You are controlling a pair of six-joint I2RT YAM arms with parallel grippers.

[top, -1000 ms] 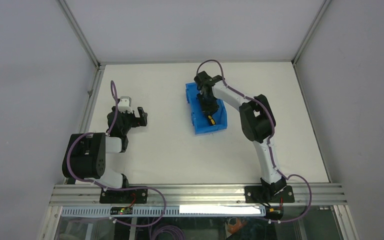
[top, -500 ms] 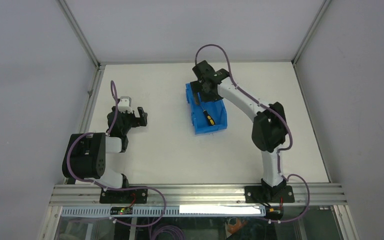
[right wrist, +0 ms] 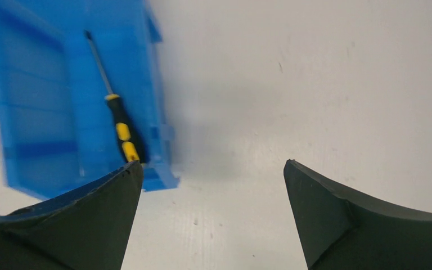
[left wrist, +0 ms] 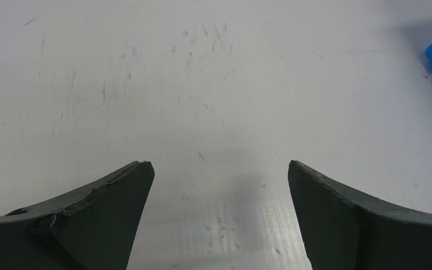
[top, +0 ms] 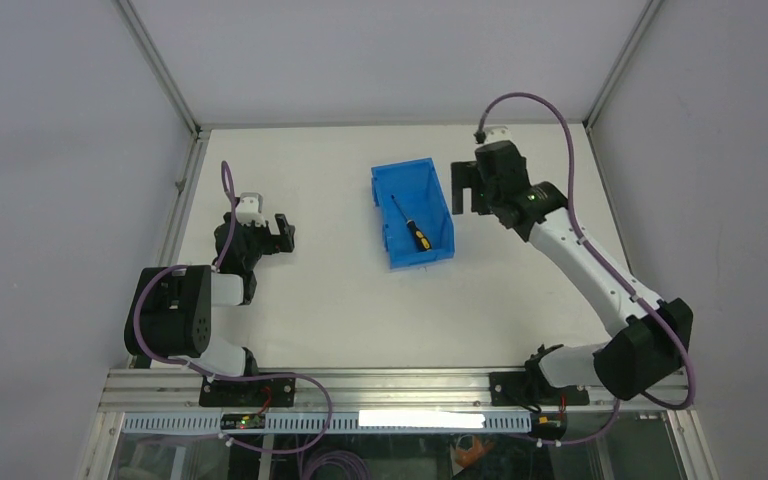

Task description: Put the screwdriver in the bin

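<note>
Right gripper (top: 463, 190): found spread to full width, gripping nothing. Seen a second ago low inside the bin (top: 401, 168) with the screwdriver (top: 412, 226) at its tips; since let go, lifted and swung clear to one side. Screwdriver now located ahead and to the left of the tool, flat on the bin floor, handle end nearer the tool, tip pointing away, not touching the tool. Judged: placement made, task to all appearances complete, only the retreat left. Checked for brands, labels, writing: none legible anywhere. Left gripper (top: 282, 232) likewise open, empty, well apart.
</note>
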